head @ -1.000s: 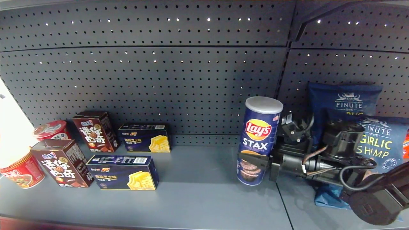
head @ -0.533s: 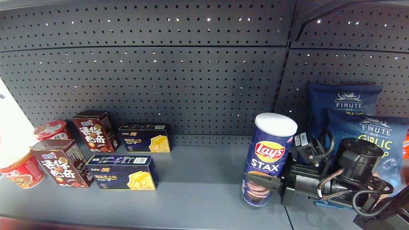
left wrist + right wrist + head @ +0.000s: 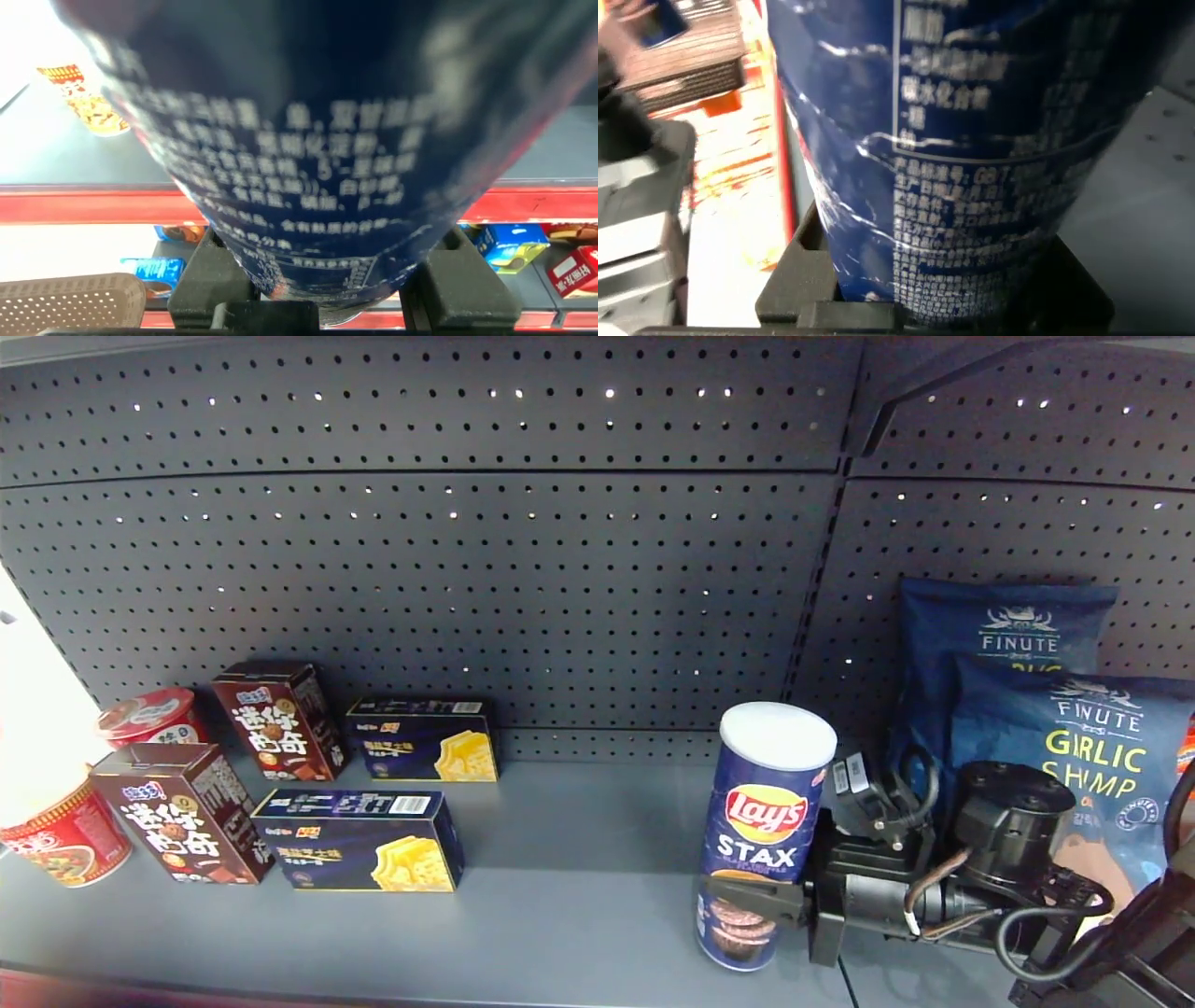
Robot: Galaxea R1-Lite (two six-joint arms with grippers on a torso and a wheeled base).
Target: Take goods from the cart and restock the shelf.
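A dark blue chip can (image 3: 767, 821) with a white lid stands upright near the front of the grey shelf (image 3: 579, 905). My right gripper (image 3: 747, 891) is shut on its lower part from the right. The right wrist view has the same can (image 3: 962, 140) clamped between the black fingers (image 3: 799, 280); I cannot tell whether its base touches the shelf. In the left wrist view my left gripper (image 3: 327, 289) is shut on a second dark blue can (image 3: 308, 121) with white print, held in front of a red shelf edge (image 3: 93, 205).
Two blue chip bags (image 3: 1092, 747) lean on the pegboard behind my right arm. On the shelf's left are two navy boxes (image 3: 373, 840), two brown boxes (image 3: 182, 812) and red noodle cups (image 3: 65, 840). A brown basket (image 3: 65, 303) lies below the left gripper.
My right gripper has lowered the chip can toward the shelf, near its front edge. The can tilted midway and is upright again now.
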